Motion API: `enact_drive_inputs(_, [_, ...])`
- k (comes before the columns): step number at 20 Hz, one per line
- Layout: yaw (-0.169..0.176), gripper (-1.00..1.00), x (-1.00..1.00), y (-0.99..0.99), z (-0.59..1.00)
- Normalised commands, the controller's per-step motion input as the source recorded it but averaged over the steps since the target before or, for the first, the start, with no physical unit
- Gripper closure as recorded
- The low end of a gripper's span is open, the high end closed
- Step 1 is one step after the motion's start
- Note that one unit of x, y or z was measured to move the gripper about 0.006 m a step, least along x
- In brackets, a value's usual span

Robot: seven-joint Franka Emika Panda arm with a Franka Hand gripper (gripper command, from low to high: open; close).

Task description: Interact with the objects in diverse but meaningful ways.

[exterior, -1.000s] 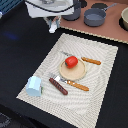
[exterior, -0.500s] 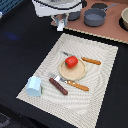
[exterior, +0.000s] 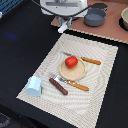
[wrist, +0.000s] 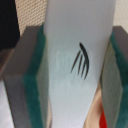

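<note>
White elongated piece [wrist: 75, 65] bearing black brush-like strokes, no readable writing, sits clamped in the gripper [wrist: 75, 75].

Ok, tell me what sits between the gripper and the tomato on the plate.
A knife's blade does. The gripper hangs at the placemat's far edge, gripping a white elongated piece. Bare mat and the blade lie between it and the tomato on the plate; the other cutlery lies off to the near side.

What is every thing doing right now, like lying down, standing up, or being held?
Tomato: sitting on the round plate.
Sausage: lying flat on the mat.
Blue cup: lying on its side on the mat.
White piece: held between the pads.
Gripper: shut on the white piece.
</note>
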Motion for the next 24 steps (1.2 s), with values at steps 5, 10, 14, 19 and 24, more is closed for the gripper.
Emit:
enact_drive_inputs(5, [-0.070, 1.00, 0.91, 0.00, 0.06])
enact_drive_inputs(10, [-0.082, 1.00, 0.94, 0.00, 0.17])
enact_drive_inputs(14, [-0.067, 1.00, 0.92, 0.12, 0.04])
enact_drive_inputs(19, [-0.048, 1.00, 0.84, 0.29, -0.01])
enact_drive_inputs(24, [0.004, 1.00, 0.45, 0.31, -0.11])
